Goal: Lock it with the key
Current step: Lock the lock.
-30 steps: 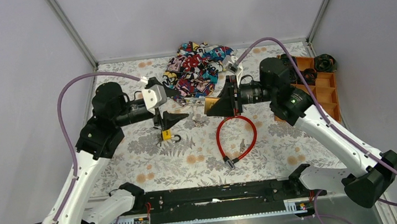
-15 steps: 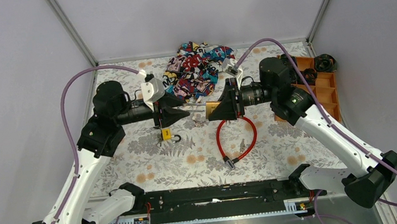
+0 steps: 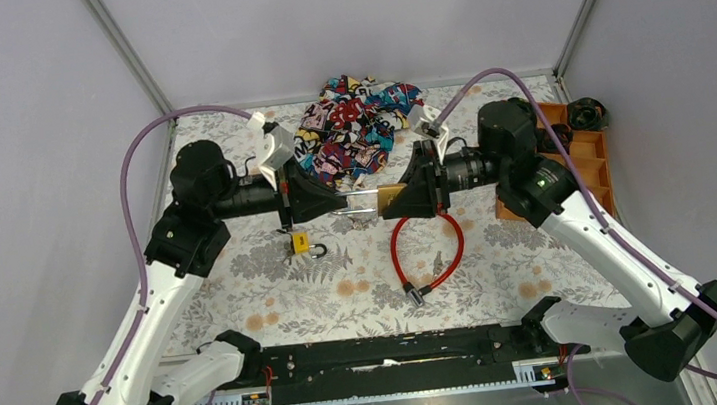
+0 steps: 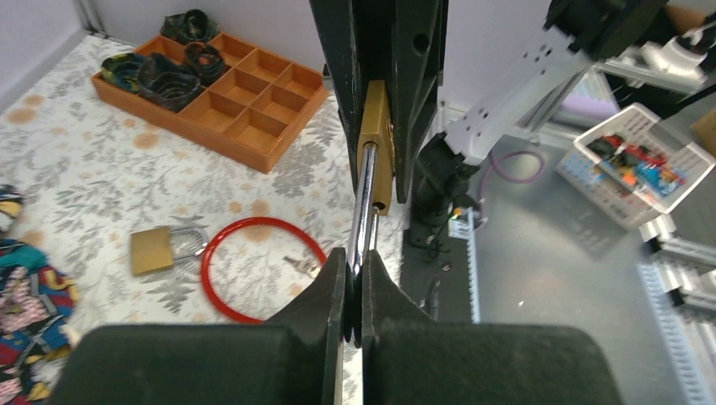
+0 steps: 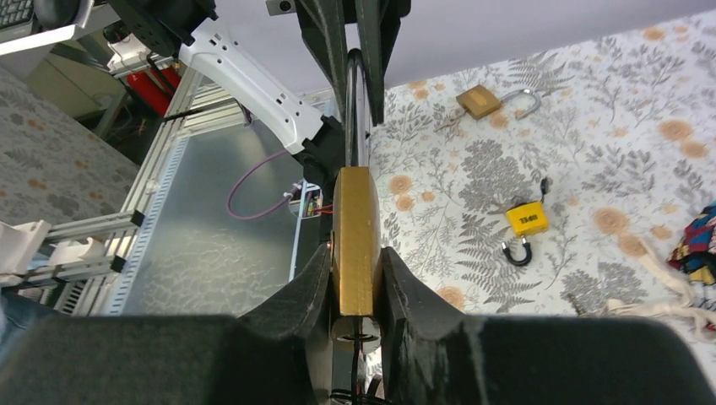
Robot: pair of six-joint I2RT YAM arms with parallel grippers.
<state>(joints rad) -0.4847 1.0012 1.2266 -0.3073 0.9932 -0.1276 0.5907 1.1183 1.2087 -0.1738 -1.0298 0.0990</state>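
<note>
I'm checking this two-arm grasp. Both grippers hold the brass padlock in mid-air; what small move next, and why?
Probably the left gripper should push the shackle straight into the padlock body. It is shut on the shackle's end, the right gripper clamps the body, and the shackle looks extended.

We identify two arms of identical build. The left arm and right arm each combine white link shells with black cylindrical joint housings and black bases. A purple cable runs along each arm. Each wrist carries a white camera block and black tapered fingers
</note>
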